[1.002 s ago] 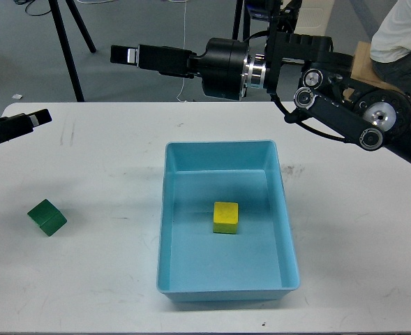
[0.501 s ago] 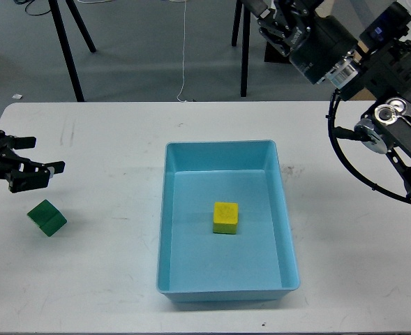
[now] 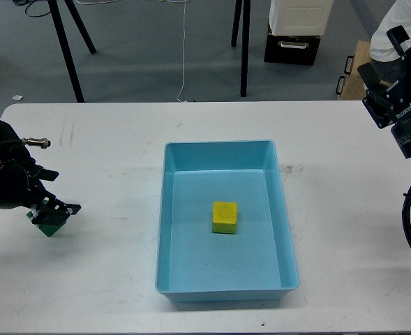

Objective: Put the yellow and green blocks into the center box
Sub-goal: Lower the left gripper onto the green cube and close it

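While left tool (image 3: 51, 213) descends toward green cube (image 3: 48, 225), yellow cube (image 3: 225, 217) sits boxed

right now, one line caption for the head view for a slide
Left gripper closing in on the green block; yellow block already in the blue box.

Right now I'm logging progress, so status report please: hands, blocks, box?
Left hand open, coming down to green block. Right hand pulled back at frame edge, state unclear. Yellow block in blue box. Nothing blocking.
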{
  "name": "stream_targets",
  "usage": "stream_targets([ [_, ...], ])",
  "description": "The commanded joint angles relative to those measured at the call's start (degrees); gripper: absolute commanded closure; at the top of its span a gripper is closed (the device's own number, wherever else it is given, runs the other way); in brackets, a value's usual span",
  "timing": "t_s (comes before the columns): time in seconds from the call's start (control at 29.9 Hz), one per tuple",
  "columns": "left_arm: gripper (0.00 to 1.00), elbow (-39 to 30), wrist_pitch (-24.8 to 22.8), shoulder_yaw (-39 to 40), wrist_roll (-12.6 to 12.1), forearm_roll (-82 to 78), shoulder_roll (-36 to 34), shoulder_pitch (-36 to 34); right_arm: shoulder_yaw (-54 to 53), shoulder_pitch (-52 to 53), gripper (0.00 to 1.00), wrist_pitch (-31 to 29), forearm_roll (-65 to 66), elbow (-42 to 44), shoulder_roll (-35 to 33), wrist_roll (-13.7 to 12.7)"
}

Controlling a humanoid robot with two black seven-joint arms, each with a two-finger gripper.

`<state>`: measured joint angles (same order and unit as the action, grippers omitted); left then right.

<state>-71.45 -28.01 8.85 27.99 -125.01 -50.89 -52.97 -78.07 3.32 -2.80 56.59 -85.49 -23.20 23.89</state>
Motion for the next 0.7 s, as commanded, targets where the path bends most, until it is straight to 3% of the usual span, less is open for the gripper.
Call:
stream_targets([
  [0.0,0.01,3.3,0.0,-1.3,0.0,0.0,1.8,0.0,-1.2,-1.0,0.01,0.2,0.0,0.0,0.0,0.0],
  [0.67,0.02,11.4,0.0,-2.9,0.0,0.0,4.6,0.5,-1.3,-1.8,0.01,0.2,-2.5,-0.9,0.1,0.0],
])
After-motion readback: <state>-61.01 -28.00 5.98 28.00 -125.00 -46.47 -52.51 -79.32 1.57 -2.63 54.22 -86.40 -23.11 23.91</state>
